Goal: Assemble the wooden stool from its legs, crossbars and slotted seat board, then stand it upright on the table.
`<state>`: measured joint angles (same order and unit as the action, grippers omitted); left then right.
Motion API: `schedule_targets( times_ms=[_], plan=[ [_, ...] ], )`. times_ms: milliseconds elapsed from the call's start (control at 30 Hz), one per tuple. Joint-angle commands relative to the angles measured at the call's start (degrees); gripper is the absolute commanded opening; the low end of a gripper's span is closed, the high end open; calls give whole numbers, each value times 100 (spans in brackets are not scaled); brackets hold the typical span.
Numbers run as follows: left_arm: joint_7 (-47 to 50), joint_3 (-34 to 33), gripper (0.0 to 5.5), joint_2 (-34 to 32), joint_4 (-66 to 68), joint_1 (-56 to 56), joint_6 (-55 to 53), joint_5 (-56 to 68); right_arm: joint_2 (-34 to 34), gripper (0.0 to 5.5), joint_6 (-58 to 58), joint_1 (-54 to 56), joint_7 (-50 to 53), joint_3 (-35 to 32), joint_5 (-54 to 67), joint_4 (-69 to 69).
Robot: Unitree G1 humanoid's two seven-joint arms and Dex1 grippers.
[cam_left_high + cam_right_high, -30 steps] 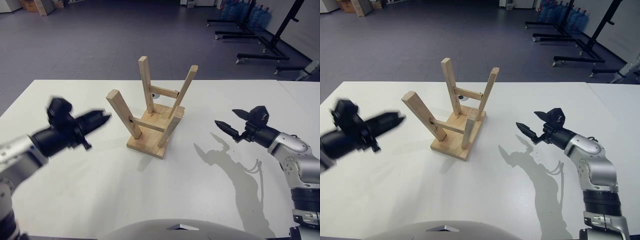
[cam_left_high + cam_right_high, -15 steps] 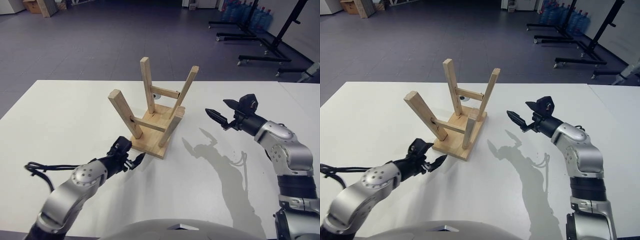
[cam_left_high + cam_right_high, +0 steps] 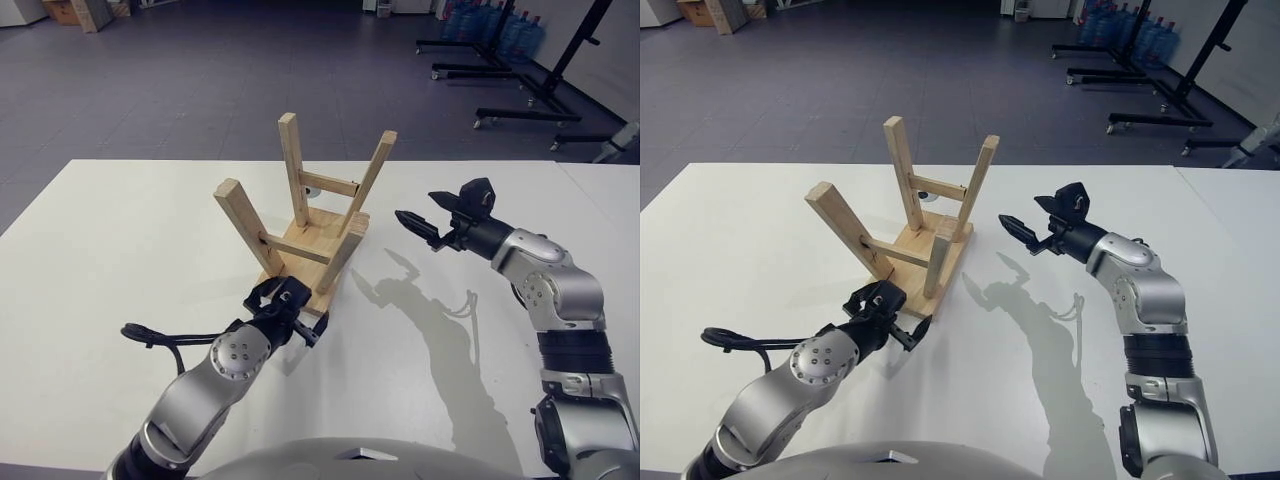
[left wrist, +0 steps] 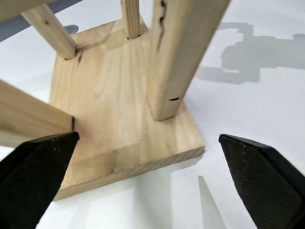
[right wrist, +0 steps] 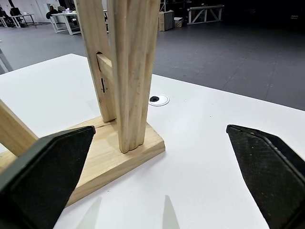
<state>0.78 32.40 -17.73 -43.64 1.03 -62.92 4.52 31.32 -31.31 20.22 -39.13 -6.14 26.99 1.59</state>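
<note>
The wooden stool [image 3: 305,215] rests upside down on the white table [image 3: 120,240], seat board [image 3: 297,275] flat and legs pointing up, joined by crossbars [image 3: 330,184]. One leg [image 3: 247,225] leans outward to the left. My left gripper [image 3: 288,312] is open just at the near edge of the seat board [image 4: 119,119], its fingers [image 4: 38,176] either side of that edge. My right gripper [image 3: 420,212] is open, hovering above the table a little right of the stool, its black fingers [image 5: 267,167] facing the right-hand legs [image 5: 131,71].
A small round white cap [image 5: 157,99] sits in the table behind the stool. A black cable [image 3: 160,335] trails from my left arm over the table. Black wheeled stands [image 3: 520,95] are on the floor beyond the far right edge.
My left arm has swung in from the left and dropped to the seat board's near edge. My right gripper has moved left toward the stool. The stool has not moved.
</note>
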Motion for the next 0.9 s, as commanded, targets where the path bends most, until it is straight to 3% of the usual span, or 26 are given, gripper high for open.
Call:
schedule_targets(
  times_ms=[33,200,400,500,700,800,900],
  plan=[
    [342,433,539,279,44,-58,-367,-358,-25,509,-119,386,-174,232,-86,136],
    [906,699,539,766,945,-102,-241,-942,-156,509,-137,705,-347,512,-179,318],
    [1071,292,539,1209,1892,-7,412,-1179,-139,509,-122,779,-465,556,-246,403],
    [896,-433,539,779,1438,357,370,-1249,-96,509,-103,580,-411,438,-260,327],
    [254,-2606,539,-294,1365,1210,750,-1123,-89,509,-67,113,-266,248,-279,76],
    [-495,-2821,539,-340,1021,911,1048,-604,-153,509,-85,-83,-132,232,-269,-95],
    [-1828,-3081,539,-1317,637,910,1310,-80,-229,509,-135,-471,220,176,-361,-342]
  ],
)
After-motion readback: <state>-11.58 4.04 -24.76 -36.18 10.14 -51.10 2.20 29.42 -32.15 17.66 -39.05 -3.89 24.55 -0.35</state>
